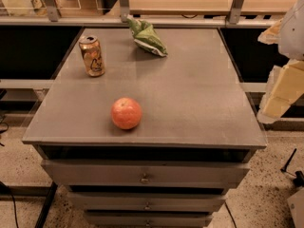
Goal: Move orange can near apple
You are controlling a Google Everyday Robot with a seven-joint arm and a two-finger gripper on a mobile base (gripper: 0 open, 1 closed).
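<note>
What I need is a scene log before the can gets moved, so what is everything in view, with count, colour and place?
golden-orange metal drink can: one, orange with silver top, upright at the tabletop's far left.
round orange-red apple: one, orange-red, front left of centre, apart from the can.
crumpled green and white snack bag: one, green and white, far edge near the middle.
grey drawer cabinet: one, grey, carries all three; drawer fronts below.
gripper: one, cream-white, beyond the cabinet's right edge, touching nothing.
</note>
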